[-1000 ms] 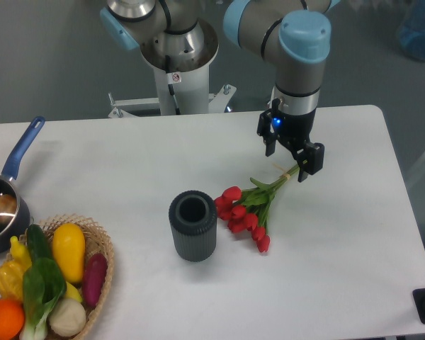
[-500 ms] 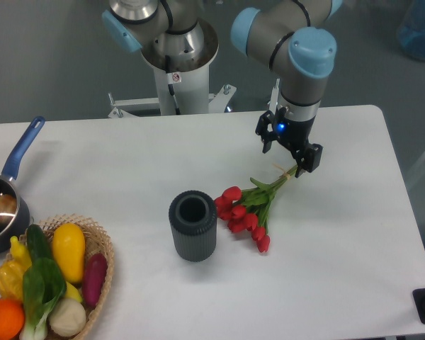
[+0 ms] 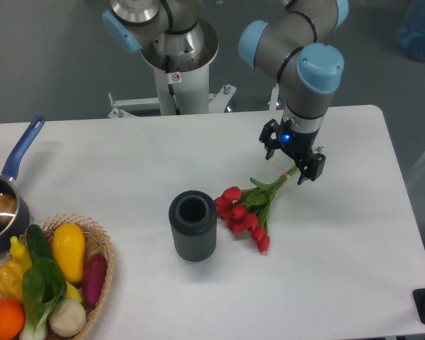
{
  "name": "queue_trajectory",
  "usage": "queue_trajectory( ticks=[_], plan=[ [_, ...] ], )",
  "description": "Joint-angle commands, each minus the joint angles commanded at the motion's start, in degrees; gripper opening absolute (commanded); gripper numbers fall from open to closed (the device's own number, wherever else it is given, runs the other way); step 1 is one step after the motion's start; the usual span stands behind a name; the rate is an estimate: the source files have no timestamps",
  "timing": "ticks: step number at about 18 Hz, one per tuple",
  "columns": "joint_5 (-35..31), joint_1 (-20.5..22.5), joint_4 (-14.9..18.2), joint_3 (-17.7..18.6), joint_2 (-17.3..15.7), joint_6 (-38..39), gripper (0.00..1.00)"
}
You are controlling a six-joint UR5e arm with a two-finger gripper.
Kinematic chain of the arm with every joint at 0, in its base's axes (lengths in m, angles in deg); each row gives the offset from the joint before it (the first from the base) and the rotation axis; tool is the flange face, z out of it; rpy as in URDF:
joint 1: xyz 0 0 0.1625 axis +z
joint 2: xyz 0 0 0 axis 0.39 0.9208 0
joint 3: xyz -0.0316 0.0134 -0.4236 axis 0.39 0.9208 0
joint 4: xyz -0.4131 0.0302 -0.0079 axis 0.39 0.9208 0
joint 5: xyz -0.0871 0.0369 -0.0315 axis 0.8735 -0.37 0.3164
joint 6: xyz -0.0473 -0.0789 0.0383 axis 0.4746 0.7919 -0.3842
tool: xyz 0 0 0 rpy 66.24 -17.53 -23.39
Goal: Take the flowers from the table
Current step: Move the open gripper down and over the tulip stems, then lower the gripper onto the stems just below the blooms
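A: While the flowers [image 3: 248, 211] lie flat on the white bench [image 3: 354, 234], where is the gripper [image 3: 295, 161]?

B: It hangs at the stem end of the bunch, right of centre and toward the far edge. The fingers [image 3: 313, 168] stand apart, one each side of the thin pale stems, which run up and right. Whether they touch the stems cannot be told; nothing is clearly gripped.

A: And the blooms?

B: The red tulip buds point down and left, green leaves fanning behind them. The nearest buds lie just beside the dark grey ribbed vase [image 3: 193, 225], which stands upright with its mouth open to the camera, left of the bunch.

A: What else is on the bench?

B: At the near left corner, a wicker basket [image 3: 103, 248] holds produce: a yellow squash [image 3: 69, 249], a purple piece [image 3: 93, 278], a leafy green vegetable [image 3: 41, 287], an orange [image 3: 3, 319] and a pale round bulb [image 3: 66, 316]. Behind it, at the left edge, a dark saucepan [image 3: 1, 212] with a blue handle sits well apart from the flowers.

A: The arm?

B: Its grey-and-blue joints reach down from the pedestal [image 3: 176, 67] behind the bench's far edge.
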Motion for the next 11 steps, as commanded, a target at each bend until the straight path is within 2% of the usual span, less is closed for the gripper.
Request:
queue_trajectory(
  ticks=[4, 11],
  plan=[
    [0.0, -0.4, -0.4, -0.7, 2.6, 0.4, 1.00],
    [-0.1, -0.4, -0.2, -0.9, 3.8, -0.3, 1.00]
  ],
)
